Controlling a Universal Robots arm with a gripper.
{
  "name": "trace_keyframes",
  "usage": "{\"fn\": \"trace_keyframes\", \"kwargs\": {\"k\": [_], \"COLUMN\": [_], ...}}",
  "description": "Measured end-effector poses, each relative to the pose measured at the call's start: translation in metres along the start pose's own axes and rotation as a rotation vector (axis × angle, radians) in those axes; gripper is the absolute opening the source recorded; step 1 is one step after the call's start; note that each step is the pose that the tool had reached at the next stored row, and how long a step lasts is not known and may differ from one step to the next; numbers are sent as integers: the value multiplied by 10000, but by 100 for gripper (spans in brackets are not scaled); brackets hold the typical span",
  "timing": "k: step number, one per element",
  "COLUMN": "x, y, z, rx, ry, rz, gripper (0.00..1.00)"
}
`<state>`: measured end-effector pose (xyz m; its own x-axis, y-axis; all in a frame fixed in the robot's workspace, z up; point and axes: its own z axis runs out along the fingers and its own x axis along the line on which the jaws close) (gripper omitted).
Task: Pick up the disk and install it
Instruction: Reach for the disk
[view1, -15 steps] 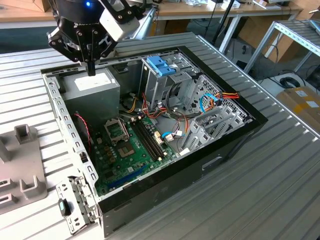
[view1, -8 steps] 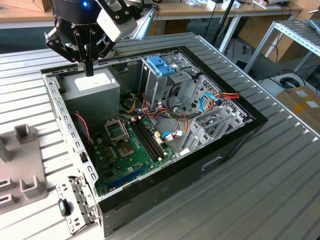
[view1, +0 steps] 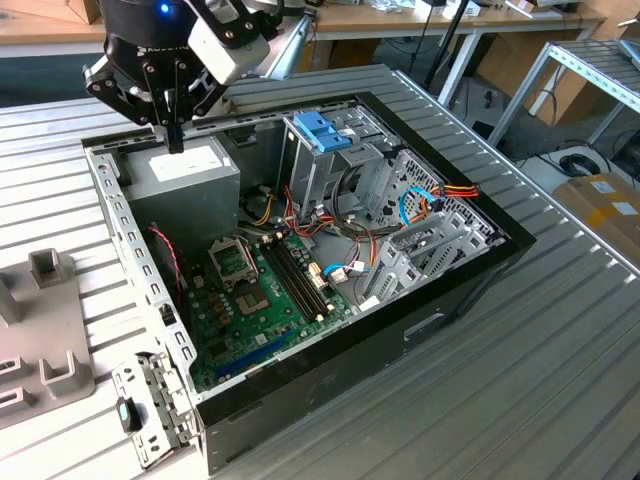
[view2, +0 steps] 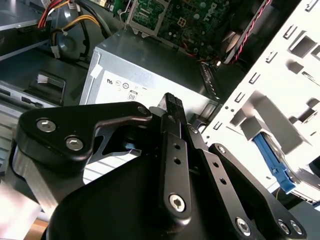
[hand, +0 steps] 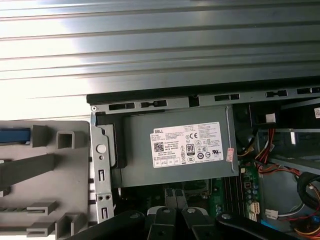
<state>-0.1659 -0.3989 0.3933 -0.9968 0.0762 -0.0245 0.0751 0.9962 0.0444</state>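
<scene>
My gripper (view1: 175, 138) hangs above the back left corner of the open computer case (view1: 470, 290), just over the grey power-supply box (view1: 190, 175). Its fingers are shut with nothing between them; in the second wrist view their tips (view2: 171, 102) meet over the box's white label. A blue plastic edge (hand: 14, 135), which looks like the disk's carrier frame, sits in the grey fixture (hand: 55, 180) outside the case wall. The same blue edge (view2: 272, 157) shows past the white chassis wall in the second wrist view. The rest of the disk is hidden.
Inside the case a metal drive cage with a blue handle (view1: 322, 130) stands at the back, with bundled cables (view1: 420, 210) beside it and the green motherboard (view1: 260, 300) in front. A loose metal bracket (view1: 150, 400) lies by the case's near corner. Ribbed table (view1: 540, 380) surrounds the case.
</scene>
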Motion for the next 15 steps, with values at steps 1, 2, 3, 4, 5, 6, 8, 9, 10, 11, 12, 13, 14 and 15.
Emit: {"fn": "trace_keyframes", "kwargs": {"k": [1, 2, 3, 4, 5, 6, 8, 9, 10, 11, 12, 13, 14, 15], "x": [4, 8, 12, 20, 26, 30, 43, 48, 53, 58, 69, 76, 81, 86], "y": [0, -1, -1, -2, -2, -2, -3, -4, -4, -5, -5, -6, -6, -7], "z": [0, 0, 0, -1, -1, -1, -1, -1, -1, -2, -2, -2, -2, -2], "rx": [0, 0, 0, 0, 0, 0, 0, 0, 0, 0, 0, 0, 0, 0], "ry": [0, 0, 0, 0, 0, 0, 0, 1, 0, 0, 0, 0, 0, 0], "rz": [0, 0, 0, 0, 0, 0, 0, -1, 0, 0, 0, 0, 0, 0], "gripper": [10, 10, 10, 10, 10, 10, 10, 10, 10, 10, 10, 10, 10, 10]}}
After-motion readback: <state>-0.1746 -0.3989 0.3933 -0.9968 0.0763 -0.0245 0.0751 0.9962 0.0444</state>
